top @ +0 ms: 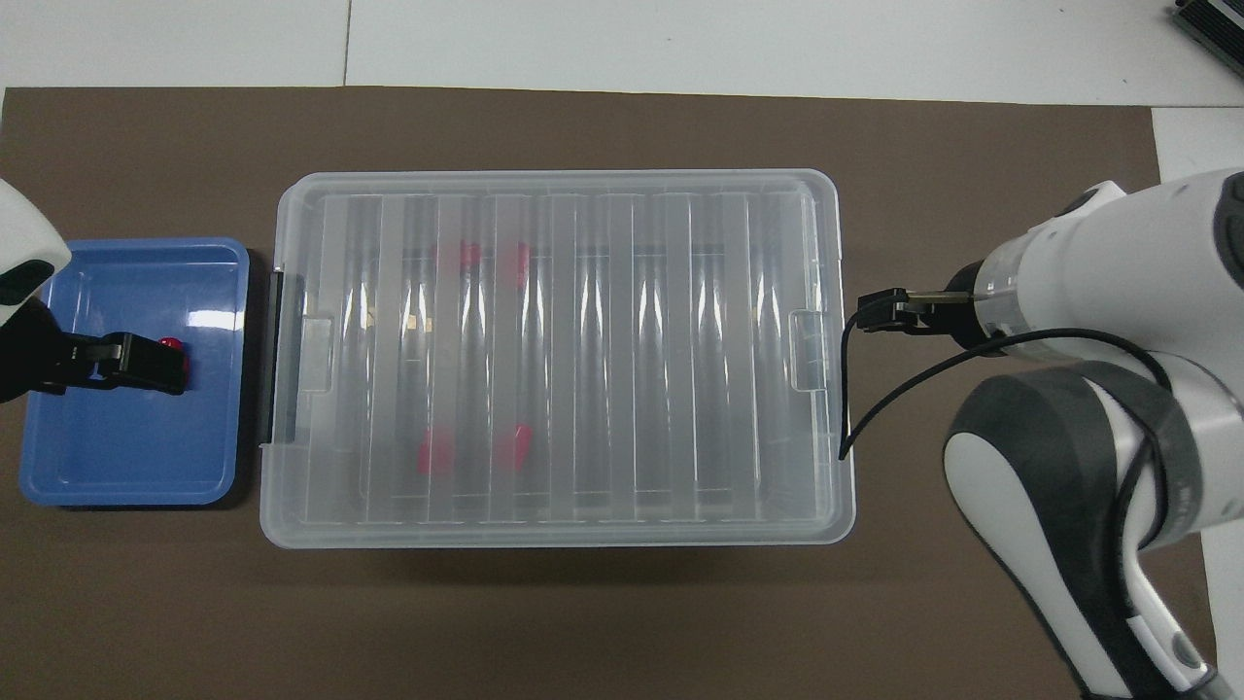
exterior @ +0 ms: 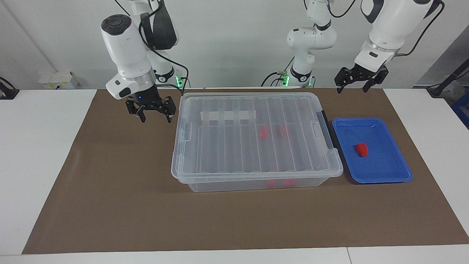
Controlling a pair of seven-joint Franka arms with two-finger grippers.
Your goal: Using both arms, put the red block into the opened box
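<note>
A brown mat (exterior: 121, 190) covers the middle of the white table (exterior: 40, 146), and everything that matters sits on it.

Start with the right gripper (exterior: 154, 112). It hangs high over the mat with its fingers apart and empty, just off the box's (exterior: 256, 139) end toward the right arm's side, not touching. The lid (exterior: 234, 154) is on and flat, so nothing can go in yet. My guess is that this gripper is the one meant to deal with the lid, since the small tab at that end lies just beside it, inward along the box's long axis. That axis runs from one arm's end of the table to the other, so each short end faces one arm.

Through the clear lid a few red shapes show inside the box, blurred by the ribs.

The black latch (exterior: 327, 129) sits at the end toward the left arm, and just past it is the blue tray (exterior: 384, 172). The red block (exterior: 362, 149) lies loose on the tray floor, well apart from the right gripper with the whole box between them.

The left gripper (exterior: 359, 81) is the nearer one. It hangs high with its fingers apart and empty; from overhead it is over the tray, right at the block. It looks like a straight drop for that arm.
</note>
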